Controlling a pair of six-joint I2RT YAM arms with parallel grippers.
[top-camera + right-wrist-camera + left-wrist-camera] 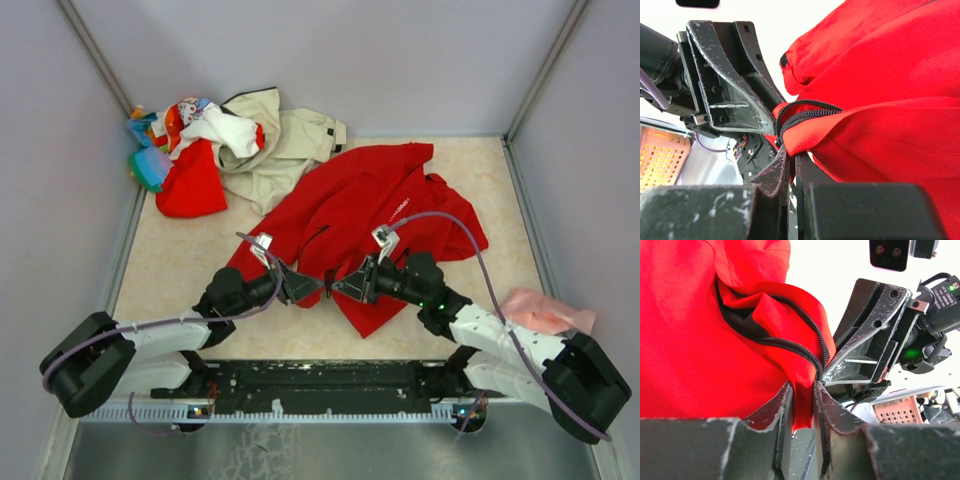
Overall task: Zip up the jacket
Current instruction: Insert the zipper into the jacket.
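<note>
The red jacket lies crumpled in the middle of the table, reaching toward the far right, its black zipper running to the near hem. At that hem the left gripper has its jaws pinched on a fold of red fabric beside the zipper. The right gripper is clamped tight on the facing edge, its tips almost touching the left one's. A beige jacket and mixed clothes sit far left; a pink cloth lies near right.
</note>
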